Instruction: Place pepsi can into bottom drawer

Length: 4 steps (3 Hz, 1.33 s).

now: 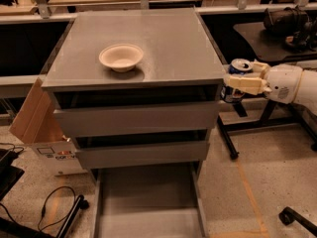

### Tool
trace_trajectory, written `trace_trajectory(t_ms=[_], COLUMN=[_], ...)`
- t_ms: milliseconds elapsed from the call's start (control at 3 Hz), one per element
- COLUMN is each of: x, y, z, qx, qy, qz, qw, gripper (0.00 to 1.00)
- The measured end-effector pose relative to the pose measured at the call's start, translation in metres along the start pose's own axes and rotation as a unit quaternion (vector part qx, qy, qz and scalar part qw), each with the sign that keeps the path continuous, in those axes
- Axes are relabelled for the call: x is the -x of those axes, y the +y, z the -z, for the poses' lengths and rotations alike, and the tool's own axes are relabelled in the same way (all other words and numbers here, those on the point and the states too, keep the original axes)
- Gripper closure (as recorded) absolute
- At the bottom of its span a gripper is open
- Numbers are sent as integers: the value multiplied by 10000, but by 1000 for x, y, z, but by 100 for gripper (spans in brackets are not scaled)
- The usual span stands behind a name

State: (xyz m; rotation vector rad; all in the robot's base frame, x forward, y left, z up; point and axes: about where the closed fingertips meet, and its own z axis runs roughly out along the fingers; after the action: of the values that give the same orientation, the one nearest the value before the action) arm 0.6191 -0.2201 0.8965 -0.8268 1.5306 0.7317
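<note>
A: Three drawers under the counter (173,38). Only the bottom drawer (148,202) is pulled out, its tray open from above and ready to take a drop.
B: Bowl (121,57)?
A: On top, toward the front left corner, well apart from the work.
B: Gripper?
A: Gripper (237,83) hangs off the right edge, just past the front right corner, fingers clamped on the can (240,66). The can is upright, in the air. My read: it's held outboard to clear the edge before going down to the tray.

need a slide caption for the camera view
Gripper holds the pepsi can beside the cabinet, with the bottom drawer open below.
</note>
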Motion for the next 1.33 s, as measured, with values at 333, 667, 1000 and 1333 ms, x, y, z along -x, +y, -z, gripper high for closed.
trace_trajectory(t_ms=[333,667,1000,1333], x=[0,-25,-82,-154], y=[0,12,31,52], z=[0,-17,-29,-45], qx=[0,183,352,620], qy=[0,71,213,405], qz=[0,49,112,272], qw=[10000,9998,9991,9969], gripper=[100,100,100,100])
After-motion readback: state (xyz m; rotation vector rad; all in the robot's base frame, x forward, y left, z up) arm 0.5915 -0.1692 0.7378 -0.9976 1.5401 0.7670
